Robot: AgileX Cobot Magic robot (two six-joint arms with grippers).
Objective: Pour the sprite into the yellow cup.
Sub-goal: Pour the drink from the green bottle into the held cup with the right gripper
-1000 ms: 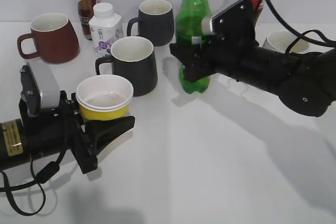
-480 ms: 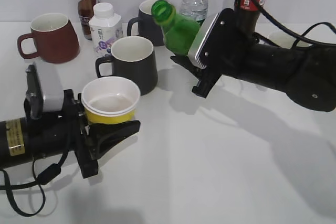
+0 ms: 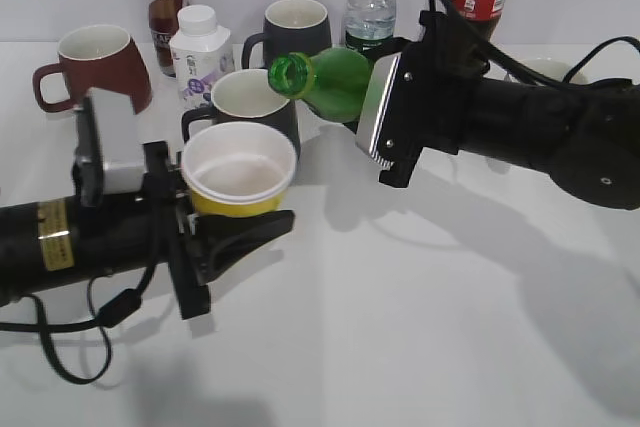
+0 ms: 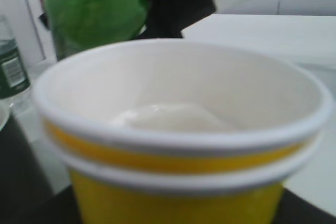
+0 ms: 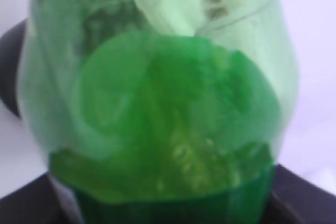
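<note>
Bottle tipped over the cup, pour about to start

R arm (image 3: 540,132) carries the sprite bottle (image 3: 335,77), right gripper (image 3: 385,117) clamped round its body; long axis lies near level, open mouth pointing left, sitting just above and behind the far rim of the yellow cup (image 3: 238,172). Left gripper (image 3: 215,232) grips that cup from the side, holding it clear of the table (image 3: 420,327), w/ a dark mug (image 3: 250,97) right behind. Judgement: more tilt plus a small shift toward the cup centre needed.
</note>
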